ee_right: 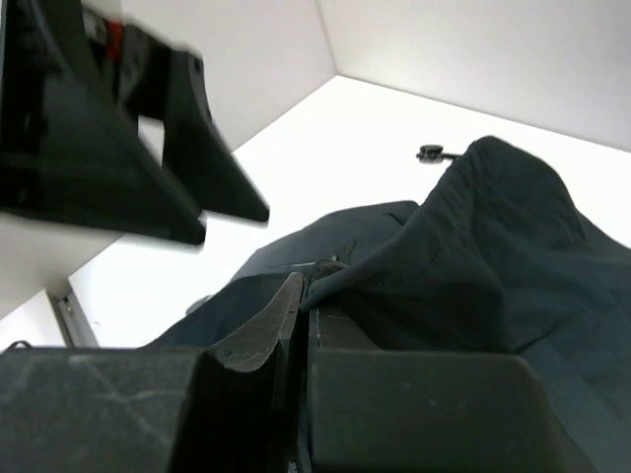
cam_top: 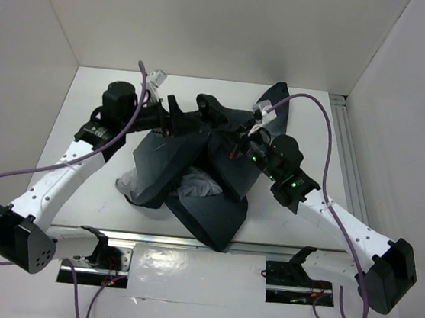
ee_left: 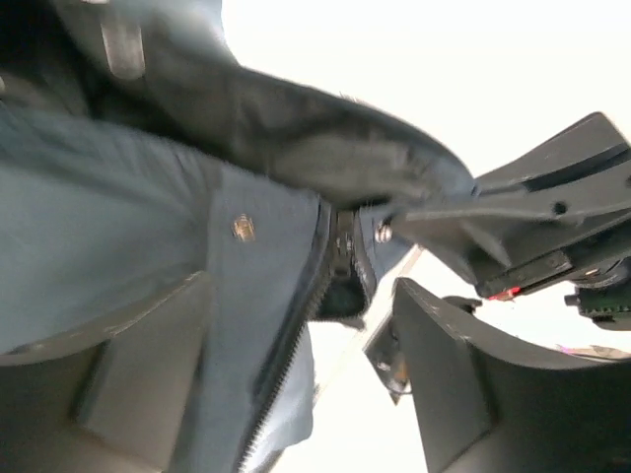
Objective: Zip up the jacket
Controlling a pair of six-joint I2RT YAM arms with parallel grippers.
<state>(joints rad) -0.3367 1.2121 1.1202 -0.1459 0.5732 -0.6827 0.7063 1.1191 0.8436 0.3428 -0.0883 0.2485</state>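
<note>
The dark charcoal jacket (cam_top: 210,182) lies bunched in the middle of the table, with light grey lining (cam_top: 198,184) showing at its front. My left gripper (cam_top: 189,114) is at its far side, open. In the left wrist view the jaws (ee_left: 301,296) stand wide apart, with the jacket's zipper teeth (ee_left: 286,355) and the slider (ee_left: 341,246) between them. The fabric lies against the left finger (ee_left: 128,384). My right gripper (cam_top: 235,142) is shut on a fold of the jacket's edge (ee_right: 335,281). Its fingers (ee_right: 256,335) are pressed together in the right wrist view.
White walls close in the table on the left, back and right. A metal rail (cam_top: 187,242) runs along the front edge and another (cam_top: 345,151) runs along the right side. Purple cables (cam_top: 320,125) loop over both arms. The two grippers are close together over the jacket.
</note>
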